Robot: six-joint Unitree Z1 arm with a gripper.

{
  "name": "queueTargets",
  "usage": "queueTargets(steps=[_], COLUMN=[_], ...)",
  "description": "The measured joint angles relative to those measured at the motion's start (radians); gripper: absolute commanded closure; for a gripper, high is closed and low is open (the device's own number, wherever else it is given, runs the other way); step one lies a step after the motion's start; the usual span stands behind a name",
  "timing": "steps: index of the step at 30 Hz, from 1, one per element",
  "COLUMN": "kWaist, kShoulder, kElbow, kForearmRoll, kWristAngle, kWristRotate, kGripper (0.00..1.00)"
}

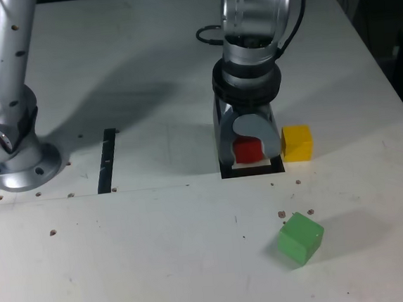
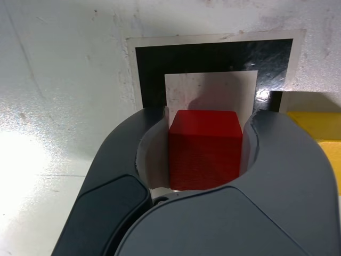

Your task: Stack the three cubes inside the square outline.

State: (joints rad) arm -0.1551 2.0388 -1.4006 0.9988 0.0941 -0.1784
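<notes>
My gripper (image 1: 250,154) points straight down over the square outline (image 1: 254,169), shut on the red cube (image 1: 247,149). In the wrist view the red cube (image 2: 205,146) sits between the grey fingers (image 2: 133,144) of the gripper (image 2: 206,113), over the white centre of the square outline (image 2: 213,58). Whether it rests on the surface or hangs just above it I cannot tell. The yellow cube (image 1: 297,142) stands right beside the outline on the exterior view's right, and its edge (image 2: 319,125) shows in the wrist view. The green cube (image 1: 300,237) lies apart, nearer the front, turned at an angle.
A narrow black strip (image 1: 107,159) lies on the white table at the exterior view's left. The arm's metal base (image 1: 10,146) stands at the far left. A black cable (image 1: 209,36) loops behind the wrist. Small screw holes dot the table.
</notes>
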Motion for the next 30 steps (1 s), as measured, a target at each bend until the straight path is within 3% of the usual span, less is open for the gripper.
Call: queueTargets(steps=[11, 19, 30], kWaist=[0.009, 0.015, 0.019], kShoulder=[0.003, 0.003, 0.005], kElbow=[0.010, 0.017, 0.023], kForearmRoll=[-0.010, -0.010, -0.029], kWristAngle=[0.003, 0.003, -0.001], kWristRotate=[0.005, 0.028, 0.051], kGripper=[0.63, 0.36, 0.18])
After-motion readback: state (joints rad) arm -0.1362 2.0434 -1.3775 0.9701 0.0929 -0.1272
